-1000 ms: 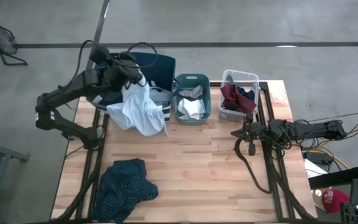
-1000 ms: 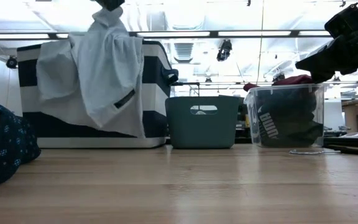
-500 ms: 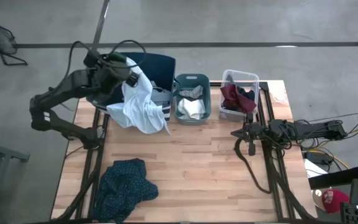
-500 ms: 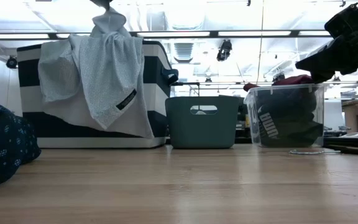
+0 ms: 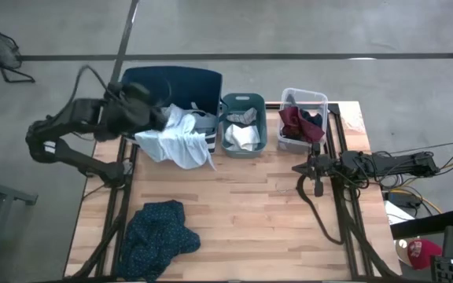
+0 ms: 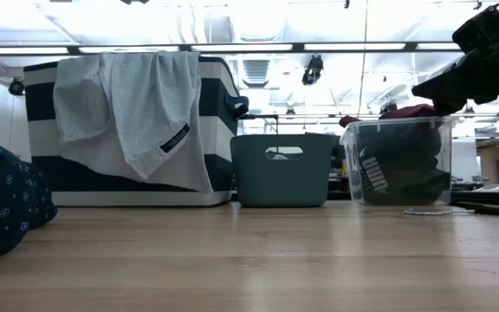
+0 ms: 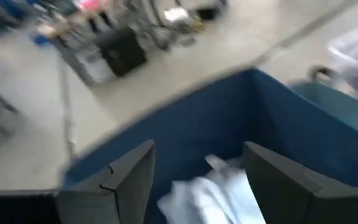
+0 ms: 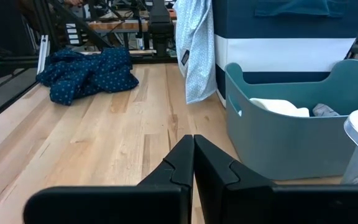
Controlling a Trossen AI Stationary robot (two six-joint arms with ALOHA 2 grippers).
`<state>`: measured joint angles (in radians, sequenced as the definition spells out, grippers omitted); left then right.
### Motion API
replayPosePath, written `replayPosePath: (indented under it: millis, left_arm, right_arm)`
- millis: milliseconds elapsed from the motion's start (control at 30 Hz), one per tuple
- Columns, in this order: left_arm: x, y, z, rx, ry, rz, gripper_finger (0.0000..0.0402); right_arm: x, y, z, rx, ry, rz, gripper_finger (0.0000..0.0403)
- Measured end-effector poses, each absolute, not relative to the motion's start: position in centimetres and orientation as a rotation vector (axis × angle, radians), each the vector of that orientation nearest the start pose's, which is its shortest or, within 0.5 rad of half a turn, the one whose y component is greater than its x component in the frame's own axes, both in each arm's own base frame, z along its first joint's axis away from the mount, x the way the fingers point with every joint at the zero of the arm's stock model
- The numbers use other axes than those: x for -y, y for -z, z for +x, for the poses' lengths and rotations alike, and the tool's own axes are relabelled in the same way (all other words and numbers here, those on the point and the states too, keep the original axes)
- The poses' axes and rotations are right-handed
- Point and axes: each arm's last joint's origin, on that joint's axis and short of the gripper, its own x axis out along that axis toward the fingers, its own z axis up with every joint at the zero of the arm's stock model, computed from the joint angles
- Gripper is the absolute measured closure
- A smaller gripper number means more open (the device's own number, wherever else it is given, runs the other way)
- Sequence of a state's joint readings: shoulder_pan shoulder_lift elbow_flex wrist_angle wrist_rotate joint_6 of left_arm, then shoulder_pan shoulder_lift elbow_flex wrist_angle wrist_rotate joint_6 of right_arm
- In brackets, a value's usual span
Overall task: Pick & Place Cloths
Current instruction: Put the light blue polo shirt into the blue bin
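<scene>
**Pale cloth draped over the navy bin's rim**

While the overhead camera lays out the whole table, we start at its left: the left gripper (image 5: 149,118) sits above the navy bin (image 5: 171,81), and its wrist view shows the fingers (image 7: 129,180) spread apart with nothing between them. The pale blue-grey cloth (image 5: 175,137) hangs over the bin's front rim; the low view shows how far it falls down the striped wall (image 6: 141,117), stopping short of the table (image 6: 258,260). Nearer the front edge on the left, the dark teal patterned cloth (image 5: 157,238) lies bunched. Next comes the teal bin (image 5: 243,124) with a white cloth (image 5: 244,137), then the clear bin (image 5: 303,118) holding a maroon cloth (image 5: 292,122). At the right, the right gripper (image 5: 311,168) hovers with its fingers (image 8: 173,165) pressed together, empty.
</scene>
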<state>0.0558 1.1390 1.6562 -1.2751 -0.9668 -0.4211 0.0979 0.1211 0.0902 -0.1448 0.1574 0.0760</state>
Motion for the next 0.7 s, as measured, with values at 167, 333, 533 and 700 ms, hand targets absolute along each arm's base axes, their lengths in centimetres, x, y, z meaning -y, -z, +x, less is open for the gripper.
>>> replayPosePath:
  millis: [167,333,533,700]
  left_arm:
    - [-0.2,-42.0,16.1,-0.622,-0.951,-0.085,0.0154]
    - [3.5,-37.8,16.6,-0.632,-0.872,-0.115,0.0154]
    - [7.5,-33.5,15.7,-0.526,-0.822,-0.119,0.0154]
    - [9.3,-29.7,14.8,-0.459,-0.818,-0.154,0.0154]
  right_arm:
    - [-0.5,-17.1,9.9,-0.172,0.066,0.054,0.0394]
    - [-0.5,-17.1,9.9,-0.172,0.066,0.054,0.0394]
    - [-0.5,-17.1,9.9,-0.172,0.066,0.055,0.0394]
    - [-0.5,-17.1,9.9,-0.172,0.066,0.055,0.0394]
